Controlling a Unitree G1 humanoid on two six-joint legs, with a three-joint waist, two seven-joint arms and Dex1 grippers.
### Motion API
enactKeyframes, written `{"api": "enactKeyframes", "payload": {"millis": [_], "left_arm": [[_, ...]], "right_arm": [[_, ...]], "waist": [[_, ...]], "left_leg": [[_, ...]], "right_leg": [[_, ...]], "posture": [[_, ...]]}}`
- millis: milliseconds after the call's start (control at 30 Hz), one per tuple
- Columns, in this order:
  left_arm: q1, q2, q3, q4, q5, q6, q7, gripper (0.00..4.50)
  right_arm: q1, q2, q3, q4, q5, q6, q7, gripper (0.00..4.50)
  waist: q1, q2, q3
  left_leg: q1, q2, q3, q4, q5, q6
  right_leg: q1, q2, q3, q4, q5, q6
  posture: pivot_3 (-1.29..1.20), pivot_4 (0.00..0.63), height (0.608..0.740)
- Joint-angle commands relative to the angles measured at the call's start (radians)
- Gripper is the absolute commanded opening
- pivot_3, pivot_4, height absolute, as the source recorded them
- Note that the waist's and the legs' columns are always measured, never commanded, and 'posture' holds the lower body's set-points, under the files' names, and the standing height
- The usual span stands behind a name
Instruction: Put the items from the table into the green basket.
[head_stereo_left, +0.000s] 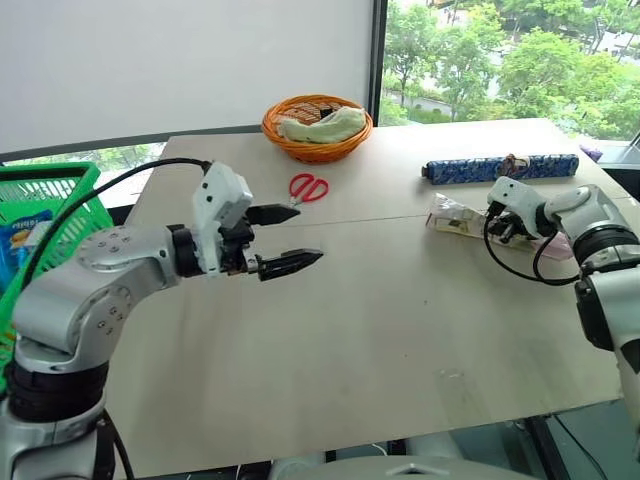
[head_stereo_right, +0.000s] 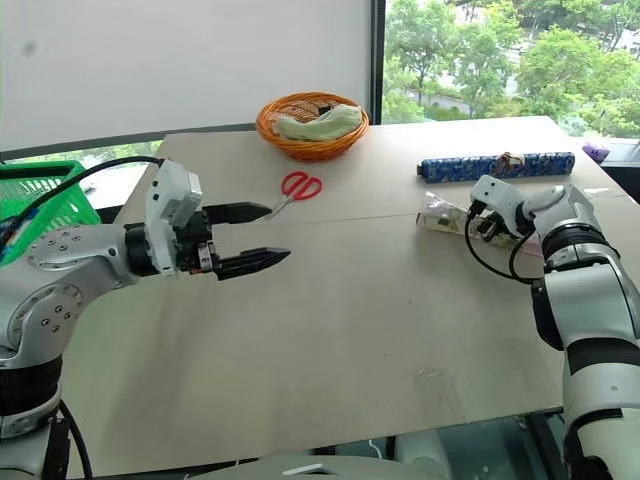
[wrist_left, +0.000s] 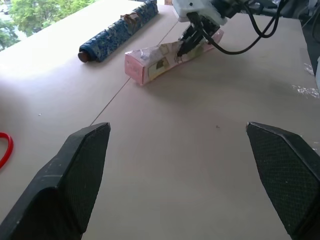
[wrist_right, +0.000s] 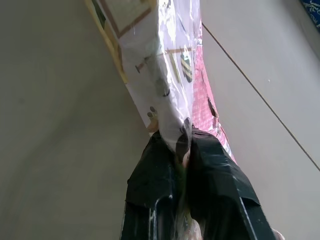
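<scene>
Right pincer (wrist_right: 182, 145) clamped shut on the middle of the pale floral packet (wrist_left: 167, 56), near the right edge of the tabletop (head_stereo_left: 380, 330). Rest of the packet lying flat on the wood, just in front of the long blue patterned roll (head_stereo_left: 500, 167) by the far right corner. Left pincer (head_stereo_left: 290, 240) empty, wide open, hovering above the middle left of the tabletop. Red-handled scissors (head_stereo_left: 309, 187) just beyond it toward the far edge, near the orange wicker bowl (head_stereo_left: 315, 128). Green basket (head_stereo_left: 45, 215) off the left edge, well apart from the packet.

Likely trouble from here:

- Grip across the slippery packet body, near its middle. Possible slide out of the fingers on lifting, or a tear in the wrapper.
- Packet hanging and swinging once raised, held near its middle. Possible brush against the blue roll, with a round thing like that free to roll toward the far edge.
- Long carry across the whole tabletop to reach the basket. More chance of a drop midway, or off the left edge short of the rim.
- Open left pincer parked right in that path. Risk of a knock between arms, or a nudge to the scissors, unless moved aside or used for a handover.
- Black cable looped at the right wrist, close to the packet. Possible snag.
</scene>
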Motion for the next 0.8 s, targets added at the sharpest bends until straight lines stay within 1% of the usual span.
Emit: {"api": "enactKeyframes", "payload": {"millis": [33,100,167,200,267,367,433,500,633,700,800], "left_arm": [[0.01,-0.102,0.002,-0.001,-0.06,0.004,0.077,4.5],[0.018,-0.16,-0.008,0.007,-0.073,0.002,0.106,4.5],[0.001,-0.227,-0.003,0.047,-0.096,0.002,0.145,4.5],[-0.009,-0.248,-0.002,0.063,-0.103,0.0,0.155,4.5],[-0.042,-0.306,0.02,0.101,-0.146,-0.006,0.184,4.5],[-0.089,-0.374,0.068,0.144,-0.239,-0.007,0.217,4.5],[-0.114,-0.398,0.094,0.154,-0.315,-0.001,0.222,4.5],[-0.133,-0.415,0.113,0.158,-0.392,0.008,0.231,4.5],[-0.181,-0.415,0.098,0.166,-0.484,0.046,0.265,4.5],[-0.189,-0.403,0.075,0.162,-0.485,0.058,0.258,4.5],[-0.186,-0.38,0.016,0.18,-0.422,0.071,0.241,4.5]], "right_arm": [[-0.119,0.056,-0.115,-0.075,0.161,0.041,0.209,0.05],[-0.167,0.088,-0.179,-0.114,0.255,0.14,0.343,0.05],[-0.198,0.121,-0.225,-0.207,0.355,0.319,0.467,0.05],[-0.192,0.132,-0.233,-0.272,0.393,0.397,0.508,0.05],[-0.118,0.151,-0.233,-0.514,0.49,0.587,0.558,0.05],[0.006,0.173,-0.242,-0.857,0.634,0.845,0.515,0.05],[0.089,0.186,-0.239,-1.037,0.696,0.94,0.455,0.05],[0.163,0.192,-0.225,-1.175,0.741,0.989,0.412,0.05],[0.244,0.208,-0.218,-1.338,0.84,1.082,0.339,0.05],[0.253,0.212,-0.22,-1.368,0.871,1.093,0.312,0.05],[0.243,0.227,-0.245,-1.405,0.935,1.125,0.274,0.05]], "waist": [[-0.01,0.001,0.0],[-0.029,0.001,0.001],[-0.034,0.003,0.001],[-0.031,0.003,0.001],[-0.024,0.003,0.001],[-0.003,0.003,0.0],[0.001,0.003,0.0],[0.002,0.003,0.0],[-0.006,0.003,0.0],[-0.009,0.004,0.0],[-0.029,0.004,0.0]], "left_leg": [[0.0,0.0,0.0,0.0,0.0,0.0],[0.001,0.002,0.001,0.0,0.0,-0.001],[0.001,0.003,0.001,0.0,0.001,-0.002],[0.001,0.004,0.0,0.0,0.001,-0.002],[0.0,0.004,-0.003,0.0,0.0,0.0],[-0.002,0.004,-0.004,0.001,-0.001,0.0],[-0.003,0.002,-0.004,0.001,-0.001,0.0],[-0.004,0.001,-0.004,0.002,-0.001,0.001],[-0.005,-0.001,-0.003,0.003,-0.001,0.002],[-0.004,-0.001,-0.003,0.002,-0.001,0.002],[-0.003,-0.002,-0.003,0.002,-0.001,0.002]], "right_leg": [[0.0,0.0,0.0,0.0,0.0,0.0],[0.0,0.003,0.002,0.001,0.001,-0.001],[0.0,0.004,0.002,0.001,0.001,-0.002],[0.0,0.005,0.002,0.001,0.001,-0.002],[0.0,0.005,-0.001,0.001,0.001,-0.003],[0.0,0.003,-0.003,0.001,0.002,-0.003],[0.0,0.001,-0.004,0.0,0.002,-0.002],[-0.001,-0.002,-0.004,0.0,0.002,-0.002],[-0.002,-0.003,-0.003,0.0,0.002,-0.002],[-0.002,-0.001,-0.003,0.001,0.002,-0.002],[-0.001,0.003,-0.003,0.001,0.002,-0.002]], "posture": [[0.01,0.0,0.738],[0.0,0.0,0.738],[-0.01,0.0,0.738],[-0.02,0.0,0.738],[-0.03,0.0,0.738],[-0.05,0.0,0.738],[-0.07,0.0,0.738],[-0.07,0.0,0.738],[-0.09,0.0,0.738],[-0.1,0.0,0.738],[-0.11,0.0,0.738]]}}
